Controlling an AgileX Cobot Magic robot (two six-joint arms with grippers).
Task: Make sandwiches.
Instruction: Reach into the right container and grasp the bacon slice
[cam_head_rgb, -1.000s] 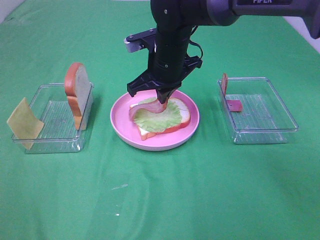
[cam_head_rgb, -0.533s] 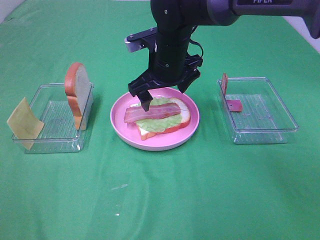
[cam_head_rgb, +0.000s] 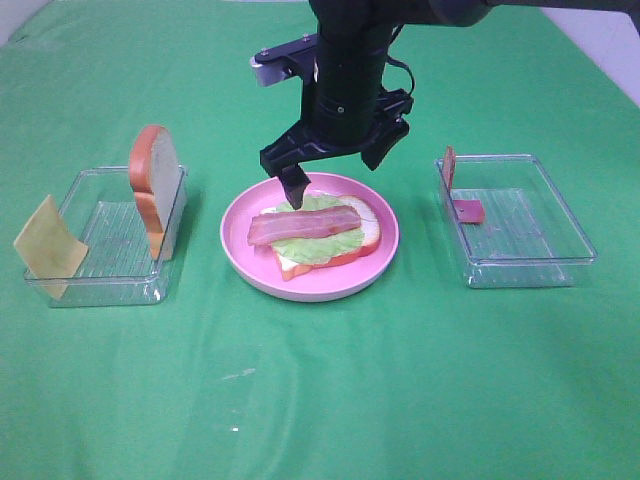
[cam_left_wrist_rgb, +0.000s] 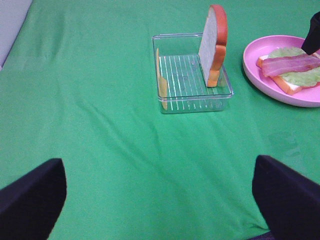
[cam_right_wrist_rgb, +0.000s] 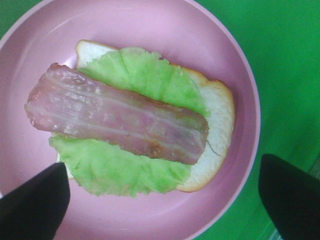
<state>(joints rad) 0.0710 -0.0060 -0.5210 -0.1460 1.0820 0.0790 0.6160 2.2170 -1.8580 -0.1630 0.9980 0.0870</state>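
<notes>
A bacon strip (cam_head_rgb: 303, 227) lies flat on a lettuce leaf (cam_head_rgb: 318, 244), which lies on a bread slice (cam_head_rgb: 368, 228) on the pink plate (cam_head_rgb: 240, 255). My right gripper (cam_head_rgb: 340, 165) hovers open and empty just above the plate's far side. The right wrist view shows the bacon (cam_right_wrist_rgb: 117, 120), lettuce (cam_right_wrist_rgb: 145, 75) and bread (cam_right_wrist_rgb: 217, 115) between its spread fingers (cam_right_wrist_rgb: 32, 200). A second bread slice (cam_head_rgb: 152, 185) stands upright in the left tray (cam_head_rgb: 100, 285). A yellow cheese square (cam_head_rgb: 45, 245) leans on that tray's left end. My left gripper (cam_left_wrist_rgb: 160, 200) is open and empty, high over the cloth.
A clear tray (cam_head_rgb: 520, 270) at the right holds two more bacon pieces (cam_head_rgb: 468, 210), one standing at its far left corner (cam_head_rgb: 449, 165). Green cloth covers the table. The left wrist view shows the left tray (cam_left_wrist_rgb: 192, 105) and the plate (cam_left_wrist_rgb: 280, 90) ahead.
My right gripper held the bacon strip over the lettuce, let it go so it lies flat, opened, and has risen slightly above the plate.
</notes>
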